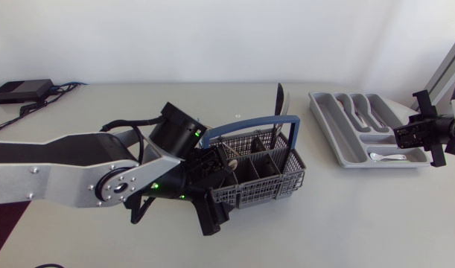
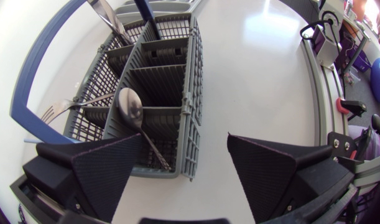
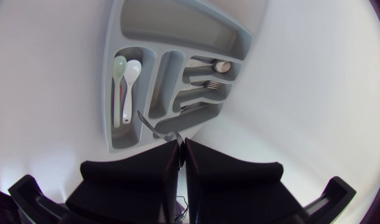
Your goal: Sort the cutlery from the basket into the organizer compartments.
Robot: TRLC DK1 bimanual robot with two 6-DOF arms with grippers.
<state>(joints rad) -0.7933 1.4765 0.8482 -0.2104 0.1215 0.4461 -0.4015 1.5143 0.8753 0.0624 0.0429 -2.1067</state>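
Note:
The grey cutlery basket (image 1: 266,173) with a blue handle (image 1: 249,123) stands mid-table. It holds a metal spoon (image 2: 130,106), a fork (image 2: 58,110) and a knife (image 2: 109,15). My left gripper (image 1: 212,187) is open at the basket's near end (image 2: 177,167), one finger (image 2: 102,171) over its corner and the other beside it. The grey organizer (image 1: 328,112) lies at the right, with white spoons (image 3: 124,84), a metal spoon (image 3: 221,65) and a fork (image 3: 208,84) in separate compartments. My right gripper (image 3: 180,144) is shut on a thin metal utensil (image 3: 153,127) that juts over the organizer's near edge.
A black box (image 1: 20,91) with cables sits at the table's far left corner. A dark upright utensil (image 1: 279,100) rises from the basket's far end. Bare tabletop lies between basket and organizer and along the front.

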